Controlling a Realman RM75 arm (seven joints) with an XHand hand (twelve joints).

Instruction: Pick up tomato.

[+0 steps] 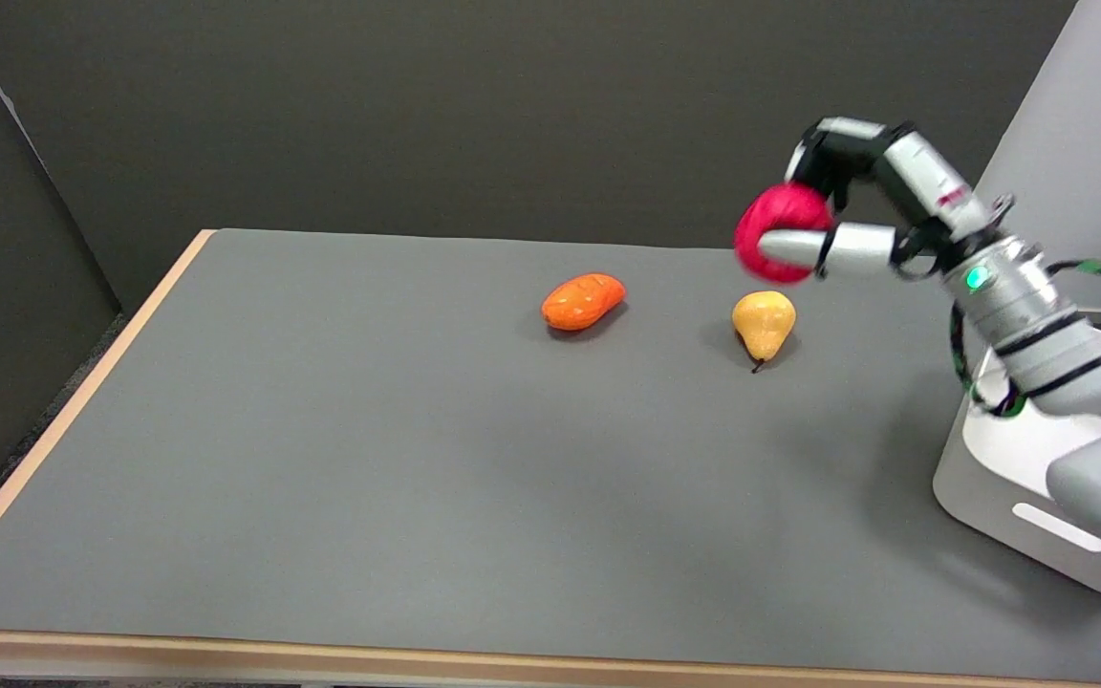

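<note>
The right hand holds the tomato in the air, above the far right part of the table. Its fingers close around the red fruit: one pale finger lies across the tomato's near side, and the black-and-white ones curl over its top and far side, so the fruit is gripped from both sides with no gap showing. The tomato hangs clear of the table and is seen against the dark wall and the table's far edge. The arm runs from the hand down to the lower right, passing over a white bin that stands at the table's right edge. On the table below the tomato, slightly nearer, lies a yellow pear, with its stem end pointing toward the near side; it is apart from the hand and from the tomato. To the left of the pear, well apart from it, rests an orange fruit, lying on its side. A pale wall panel rises behind the arm at the far right.
</note>
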